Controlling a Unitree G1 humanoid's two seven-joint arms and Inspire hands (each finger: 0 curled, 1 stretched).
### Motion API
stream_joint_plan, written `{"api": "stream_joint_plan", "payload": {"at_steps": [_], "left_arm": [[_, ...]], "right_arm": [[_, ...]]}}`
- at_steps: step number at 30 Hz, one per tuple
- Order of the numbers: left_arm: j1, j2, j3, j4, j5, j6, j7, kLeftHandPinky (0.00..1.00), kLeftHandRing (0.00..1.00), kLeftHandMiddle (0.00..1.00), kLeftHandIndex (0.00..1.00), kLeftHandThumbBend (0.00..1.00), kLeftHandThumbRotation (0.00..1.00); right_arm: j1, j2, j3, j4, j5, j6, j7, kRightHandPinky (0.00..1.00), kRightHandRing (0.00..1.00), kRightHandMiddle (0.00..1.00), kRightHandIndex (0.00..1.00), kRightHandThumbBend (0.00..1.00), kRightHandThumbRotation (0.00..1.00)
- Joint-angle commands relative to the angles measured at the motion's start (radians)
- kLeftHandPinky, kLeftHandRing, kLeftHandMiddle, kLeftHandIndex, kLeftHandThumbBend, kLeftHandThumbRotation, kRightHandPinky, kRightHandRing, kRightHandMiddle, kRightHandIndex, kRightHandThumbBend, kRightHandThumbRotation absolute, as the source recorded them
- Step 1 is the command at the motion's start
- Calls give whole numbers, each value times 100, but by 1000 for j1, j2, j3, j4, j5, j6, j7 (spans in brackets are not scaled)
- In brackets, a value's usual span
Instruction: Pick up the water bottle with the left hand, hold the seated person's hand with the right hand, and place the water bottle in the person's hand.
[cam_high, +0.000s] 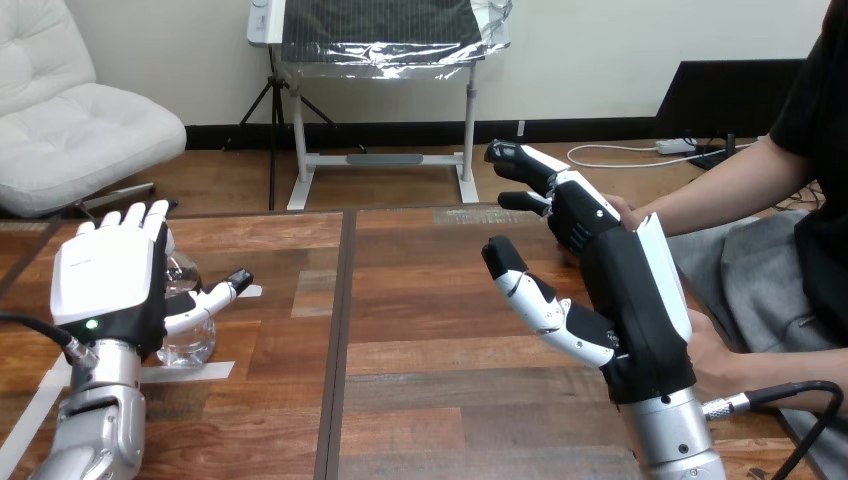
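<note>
Partly, left hand (105, 275) hides water bottle (192, 340), tape strips (190, 371) around

Bright, even light; soft sheen on the table (420, 400)

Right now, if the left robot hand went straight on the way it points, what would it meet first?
Most likely the white chair, standing past the table, though depth is unclear.
</note>
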Motion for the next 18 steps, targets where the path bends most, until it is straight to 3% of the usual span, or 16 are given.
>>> {"api": "stream_joint_plan", "payload": {"at_steps": [1,18], "left_arm": [[-52,3,-24,30,-4,6,-25,91,91,92,91,72,91],[-50,-6,-26,46,-30,4,-78,90,92,93,91,71,93]], "right_arm": [[-70,-12,-13,9,10,-20,-4,76,84,86,80,43,34],[-71,-13,-12,9,20,-21,1,75,84,85,78,44,33]]}}
